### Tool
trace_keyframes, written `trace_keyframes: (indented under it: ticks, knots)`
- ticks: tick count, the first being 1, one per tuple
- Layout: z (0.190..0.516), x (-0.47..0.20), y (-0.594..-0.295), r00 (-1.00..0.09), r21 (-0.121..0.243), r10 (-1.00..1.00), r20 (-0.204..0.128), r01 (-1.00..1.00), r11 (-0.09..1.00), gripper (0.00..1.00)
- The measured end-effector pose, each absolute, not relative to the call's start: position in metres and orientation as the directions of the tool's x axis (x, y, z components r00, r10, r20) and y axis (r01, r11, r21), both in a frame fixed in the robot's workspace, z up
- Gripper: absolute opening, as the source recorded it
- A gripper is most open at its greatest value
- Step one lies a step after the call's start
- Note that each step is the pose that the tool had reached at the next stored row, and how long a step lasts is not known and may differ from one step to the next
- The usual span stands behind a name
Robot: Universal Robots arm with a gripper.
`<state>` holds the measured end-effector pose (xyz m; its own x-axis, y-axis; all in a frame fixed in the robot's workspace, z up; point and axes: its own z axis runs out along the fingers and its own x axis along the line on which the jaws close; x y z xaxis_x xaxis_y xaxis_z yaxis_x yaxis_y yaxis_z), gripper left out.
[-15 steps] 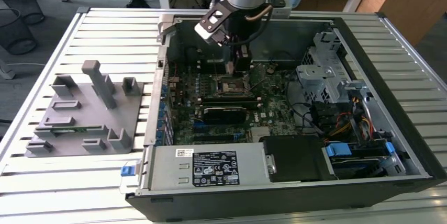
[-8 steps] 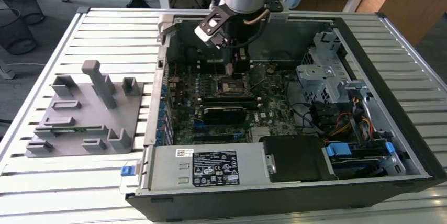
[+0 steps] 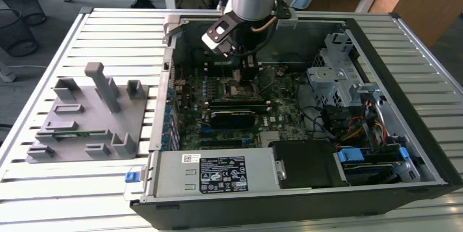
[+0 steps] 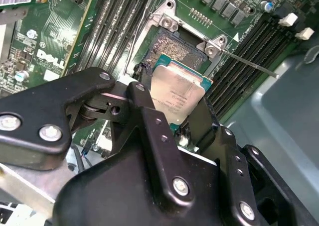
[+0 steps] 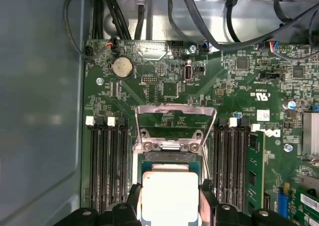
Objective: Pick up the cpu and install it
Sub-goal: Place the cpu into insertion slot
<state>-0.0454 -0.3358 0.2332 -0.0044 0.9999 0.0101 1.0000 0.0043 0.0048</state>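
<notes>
Pincer (image 4: 173, 100) grips the cpu (image 4: 182, 89) by two opposite edges, its silver top showing in both wrist views. The chip hangs over the open socket (image 5: 169, 159) on the motherboard (image 5: 224, 86), with the load frame (image 5: 175, 117) flipped up. In the exterior view the arm reaches into the computer case (image 3: 405, 80) on the slatted desk (image 3: 108, 31).

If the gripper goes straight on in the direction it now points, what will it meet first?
Probably the open socket on the motherboard: the gripper, shut on the cpu, points at it. The gap between them is hard to judge.
</notes>
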Motion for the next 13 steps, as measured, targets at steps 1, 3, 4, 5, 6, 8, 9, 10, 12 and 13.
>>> trace_keyframes:
  ticks: [1, 3, 4, 5, 6, 8, 9, 10, 12, 13]
  knots:
    - [0.232, -0.046, -0.336, -0.004, 0.006, 1.0, 0.01, 1.0, 0.004, 0.54]
    - [0.232, -0.047, -0.336, -0.005, 0.009, 1.0, 0.01, 1.0, 0.004, 0.54]
    - [0.232, -0.047, -0.336, -0.004, 0.009, 1.0, 0.01, 1.0, 0.004, 0.54]
    - [0.231, -0.047, -0.336, -0.005, 0.01, 1.0, 0.01, 1.0, 0.005, 0.54]
    - [0.229, -0.047, -0.336, -0.005, 0.01, 1.0, 0.01, 1.0, 0.005, 0.54]
    - [0.226, -0.048, -0.336, -0.005, 0.01, 1.0, 0.01, 1.0, 0.005, 0.54]
    - [0.225, -0.048, -0.336, -0.005, 0.01, 1.0, 0.01, 1.0, 0.005, 0.54]
    - [0.223, -0.048, -0.336, -0.006, 0.01, 1.0, 0.01, 1.0, 0.005, 0.54]
    - [0.22, -0.049, -0.336, -0.006, 0.01, 1.0, 0.01, 1.0, 0.006, 0.54]
    - [0.219, -0.049, -0.336, -0.006, 0.01, 1.0, 0.01, 1.0, 0.006, 0.54]
